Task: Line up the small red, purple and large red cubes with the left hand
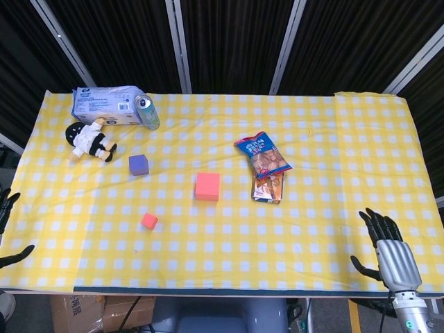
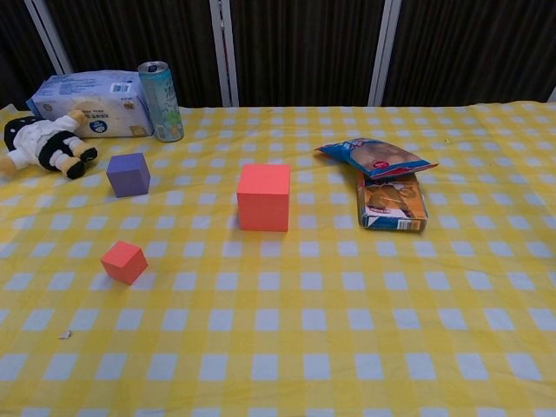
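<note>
No cube had been lined up yet: the left hand (image 1: 8,229) hung open and empty off the table's (image 1: 326,229) left edge, so it likely needed to reach inward for the nearby small red cube (image 1: 149,220), the purple cube (image 1: 139,164) and large red cube (image 1: 207,186) lying farther in.

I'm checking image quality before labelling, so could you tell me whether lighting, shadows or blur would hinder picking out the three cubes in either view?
Head view: even light, sharp; small red cube, purple cube and large red cube stand clear, with faint shadows. Chest view: also sharp, with no glare on the cubes; soft shadows fall beside them on the tablecloth.
</note>
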Robot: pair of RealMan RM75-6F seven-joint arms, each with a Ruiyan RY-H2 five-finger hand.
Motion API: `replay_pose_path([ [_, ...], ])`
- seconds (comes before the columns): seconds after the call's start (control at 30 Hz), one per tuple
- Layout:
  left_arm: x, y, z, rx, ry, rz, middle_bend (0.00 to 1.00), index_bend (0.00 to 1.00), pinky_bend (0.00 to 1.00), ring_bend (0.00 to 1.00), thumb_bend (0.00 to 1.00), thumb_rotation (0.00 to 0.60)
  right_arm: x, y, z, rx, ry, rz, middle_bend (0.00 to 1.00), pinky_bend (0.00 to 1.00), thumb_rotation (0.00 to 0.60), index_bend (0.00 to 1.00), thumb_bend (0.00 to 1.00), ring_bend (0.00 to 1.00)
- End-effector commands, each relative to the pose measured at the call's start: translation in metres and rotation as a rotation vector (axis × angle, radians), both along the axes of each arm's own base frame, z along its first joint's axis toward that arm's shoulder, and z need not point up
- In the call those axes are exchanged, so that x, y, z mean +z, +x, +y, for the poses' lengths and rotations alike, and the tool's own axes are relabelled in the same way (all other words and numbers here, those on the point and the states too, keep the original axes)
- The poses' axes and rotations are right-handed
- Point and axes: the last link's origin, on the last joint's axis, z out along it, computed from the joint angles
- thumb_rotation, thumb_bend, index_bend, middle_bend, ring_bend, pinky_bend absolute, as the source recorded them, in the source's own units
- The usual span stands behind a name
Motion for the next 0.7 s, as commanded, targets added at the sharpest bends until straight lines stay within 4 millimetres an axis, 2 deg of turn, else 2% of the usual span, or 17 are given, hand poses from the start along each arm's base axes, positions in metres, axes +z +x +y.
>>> replay_pose_path([
  [0.03,0.004,0.011,0.035,-0.003,0.006,-0.008,0.0,0.0,0.0,0.0,0.18,0.6,-0.001,0.001,0.0,0.002,0.009,-0.014,0.0,0.0,0.6,0.0,0.34,0.0],
  [0.07,0.004,0.015,0.048,0.003,0.006,0.002,0.0,0.0,0.0,0.0,0.18,0.6,-0.002,0.002,0.0,0.001,0.013,-0.019,0.0,0.0,0.6,0.0,0.34,0.0],
  [0.17,0.0,0.026,0.071,0.024,0.002,-0.001,0.0,0.01,0.0,0.0,0.19,0.6,-0.002,0.002,-0.001,-0.002,0.017,-0.027,0.0,0.0,0.6,0.0,0.34,0.0],
  [0.37,-0.015,0.046,0.116,0.085,-0.035,-0.031,0.0,0.1,0.0,0.0,0.23,0.6,-0.002,0.002,-0.002,-0.007,0.029,-0.048,0.0,0.0,0.6,0.0,0.34,0.0],
  [0.57,-0.037,0.067,0.165,0.117,-0.052,0.007,0.0,0.15,0.0,0.0,0.25,0.6,-0.001,0.002,-0.003,-0.018,0.043,-0.082,0.0,0.0,0.6,0.0,0.34,0.0],
  [0.7,-0.056,0.075,0.189,0.151,-0.07,0.031,0.0,0.2,0.0,0.0,0.25,0.6,0.0,0.001,-0.004,-0.024,0.049,-0.102,0.0,0.0,0.6,0.0,0.34,0.0],
])
